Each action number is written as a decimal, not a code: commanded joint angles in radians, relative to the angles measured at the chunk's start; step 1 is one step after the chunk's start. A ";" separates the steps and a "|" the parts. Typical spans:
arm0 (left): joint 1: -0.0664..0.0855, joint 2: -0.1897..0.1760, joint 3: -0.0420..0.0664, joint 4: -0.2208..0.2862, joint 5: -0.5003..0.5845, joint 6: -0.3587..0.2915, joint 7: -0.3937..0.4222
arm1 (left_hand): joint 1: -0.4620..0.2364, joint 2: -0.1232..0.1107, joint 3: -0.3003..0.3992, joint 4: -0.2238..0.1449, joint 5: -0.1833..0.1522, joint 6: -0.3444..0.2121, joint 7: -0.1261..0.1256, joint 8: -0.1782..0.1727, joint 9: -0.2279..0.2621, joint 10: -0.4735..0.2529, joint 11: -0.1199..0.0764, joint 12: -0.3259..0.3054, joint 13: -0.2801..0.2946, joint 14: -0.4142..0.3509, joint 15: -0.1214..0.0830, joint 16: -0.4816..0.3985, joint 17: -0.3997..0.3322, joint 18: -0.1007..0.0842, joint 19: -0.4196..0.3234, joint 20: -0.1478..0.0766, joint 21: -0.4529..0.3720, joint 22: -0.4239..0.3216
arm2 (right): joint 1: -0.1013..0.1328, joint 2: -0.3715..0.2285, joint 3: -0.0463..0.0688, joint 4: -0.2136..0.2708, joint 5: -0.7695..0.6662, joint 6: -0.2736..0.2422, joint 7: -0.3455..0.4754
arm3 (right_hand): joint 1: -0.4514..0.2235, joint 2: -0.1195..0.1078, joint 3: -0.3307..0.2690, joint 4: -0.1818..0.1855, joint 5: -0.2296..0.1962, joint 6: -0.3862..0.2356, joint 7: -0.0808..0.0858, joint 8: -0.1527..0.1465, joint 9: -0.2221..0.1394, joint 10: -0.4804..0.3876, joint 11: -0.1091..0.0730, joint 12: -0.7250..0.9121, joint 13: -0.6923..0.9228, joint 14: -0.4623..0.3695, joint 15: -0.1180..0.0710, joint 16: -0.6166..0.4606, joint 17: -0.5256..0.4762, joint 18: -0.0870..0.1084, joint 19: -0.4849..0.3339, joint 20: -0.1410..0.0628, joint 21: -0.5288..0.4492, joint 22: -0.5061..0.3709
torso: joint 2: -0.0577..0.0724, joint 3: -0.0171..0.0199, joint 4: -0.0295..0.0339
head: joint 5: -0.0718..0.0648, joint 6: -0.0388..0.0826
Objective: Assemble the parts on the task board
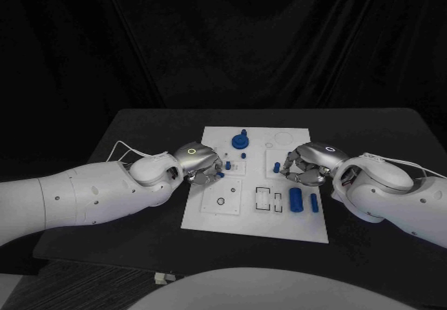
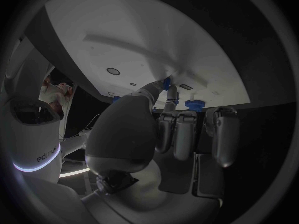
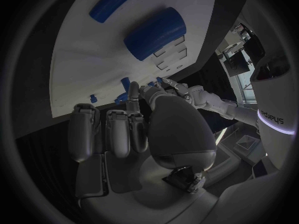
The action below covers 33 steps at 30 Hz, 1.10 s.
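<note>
The white task board lies in the middle of the black table. My left hand hovers over its left edge. In the left wrist view the thumb and a finger pinch a small blue peg against the board, and the other fingers are curled. My right hand is over the board's right half, next to a standing blue peg. Its fingers are curled in, and the thumb and one fingertip reach toward small blue pegs. I see nothing held in it.
A blue gear-like part stands at the board's far end. A thick blue cylinder and a slim blue bar lie near the right edge, beside two rectangular slots. A black ring marks the near left.
</note>
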 commanded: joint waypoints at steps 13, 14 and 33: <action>-0.007 -0.031 -0.001 0.021 0.000 -0.142 0.088 | 0.056 0.005 0.092 -0.103 0.092 0.120 -0.017 0.041 0.030 0.110 -0.023 0.014 0.261 0.102 -0.034 0.014 0.268 -0.002 0.055 -0.025 0.038 0.249 | -0.004 -0.006 0.001 0.005 -0.002 -0.066 0.027 | 0.022 0.005 0.016 -0.012 0.006 -0.010 -0.005 -0.025 -0.018 0.102 0.004 -0.012 0.252 0.075 0.002 -0.020 0.096 0.000 0.030 0.006 -0.021 0.224 | 0.000 -0.0002 -0.0002 | 0.000 0.000; -0.007 -0.038 -0.001 0.028 0.018 -0.172 0.107 | 0.050 0.003 0.096 -0.102 0.084 0.124 -0.019 0.041 0.031 0.110 -0.024 0.014 0.261 0.102 -0.035 0.014 0.268 -0.004 0.062 -0.025 0.046 0.253 | -0.004 -0.007 0.001 0.007 -0.002 -0.082 0.037 | 0.022 0.005 0.016 -0.012 0.006 -0.010 -0.005 -0.025 -0.018 0.102 0.004 -0.012 0.252 0.075 0.002 -0.020 0.095 0.000 0.031 0.006 -0.021 0.224 | 0.000 -0.0003 -0.0004 | 0.001 0.000; -0.003 -0.116 0.000 0.105 1.032 -0.161 0.683 | 0.032 0.019 0.092 -0.087 0.134 0.099 -0.016 0.051 0.069 0.110 -0.021 0.014 0.261 0.102 -0.033 0.014 0.268 -0.010 0.075 -0.025 0.066 0.260 | -0.004 0.008 0.001 0.028 0.228 -0.375 0.298 | 0.082 -0.028 -0.008 -0.032 -0.103 -0.058 0.039 -0.150 -0.157 0.102 0.041 -0.012 0.252 0.077 0.028 -0.015 0.104 -0.005 0.040 0.028 -0.004 0.230 | -0.003 -0.0014 0.0013 | 0.007 0.000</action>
